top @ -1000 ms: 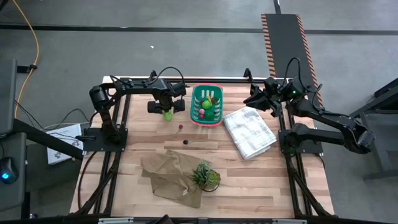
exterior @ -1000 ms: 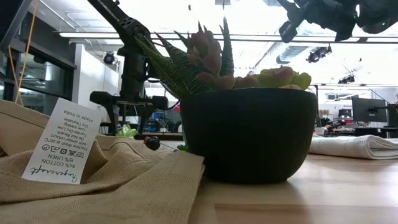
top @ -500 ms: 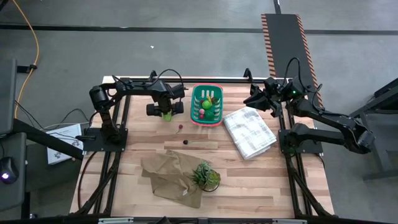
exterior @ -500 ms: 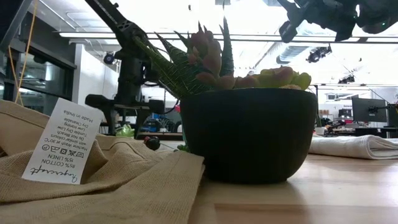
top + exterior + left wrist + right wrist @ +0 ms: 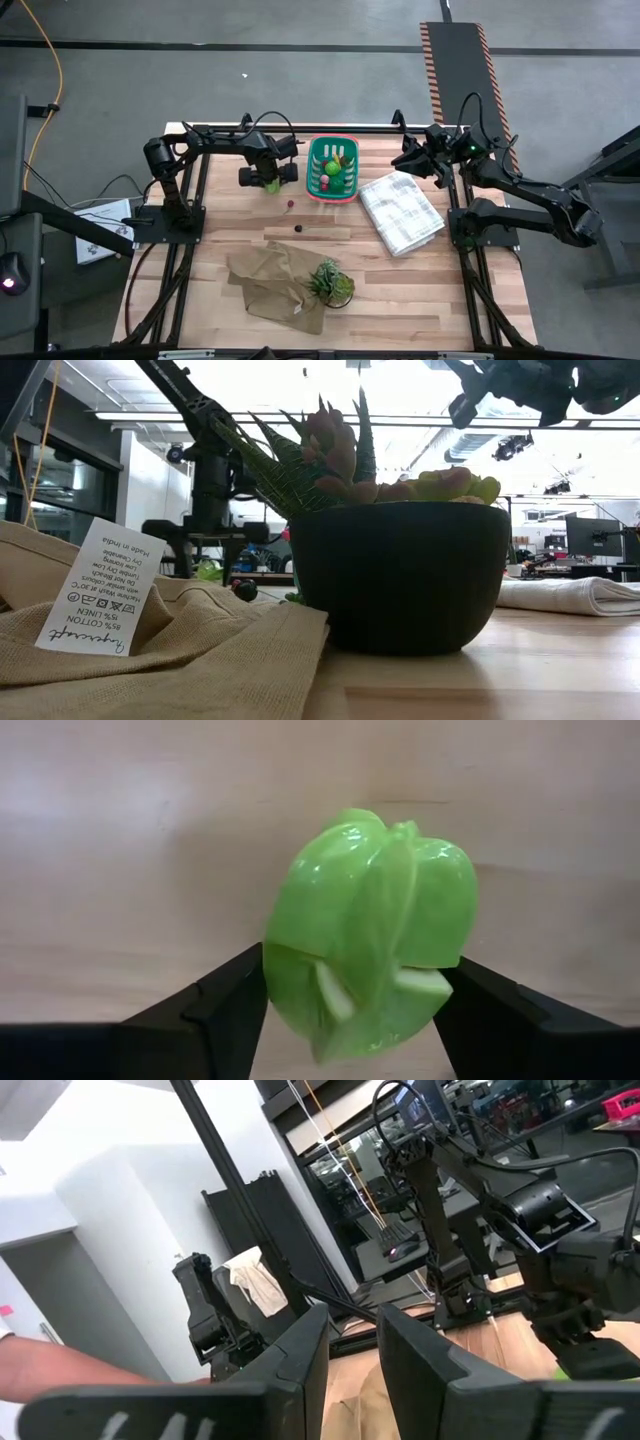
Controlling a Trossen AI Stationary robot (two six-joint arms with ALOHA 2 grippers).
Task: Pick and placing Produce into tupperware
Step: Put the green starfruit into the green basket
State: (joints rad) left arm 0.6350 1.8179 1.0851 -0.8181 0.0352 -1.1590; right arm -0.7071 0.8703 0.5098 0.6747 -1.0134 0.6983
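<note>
A teal basket [image 5: 333, 169] sits near the far edge of the wooden table [image 5: 400, 290]. It has small toy foods in it: green, yellow and red pieces. Just left of the basket is the left gripper [image 5: 267, 176], right over a light green toy piece [image 5: 270, 186]. A tiny red ball [image 5: 289, 205] lies a bit nearer than the basket, and a dark red ball [image 5: 298, 228] lies nearer still. A white checked cloth [image 5: 401, 211] lies folded just right of the basket. The right gripper [image 5: 406, 158] waits above the table's far edge, right of the basket. Well in front of the basket, a spiky green plant [image 5: 328, 281] stands beside a tan cloth [image 5: 270, 282].
</note>
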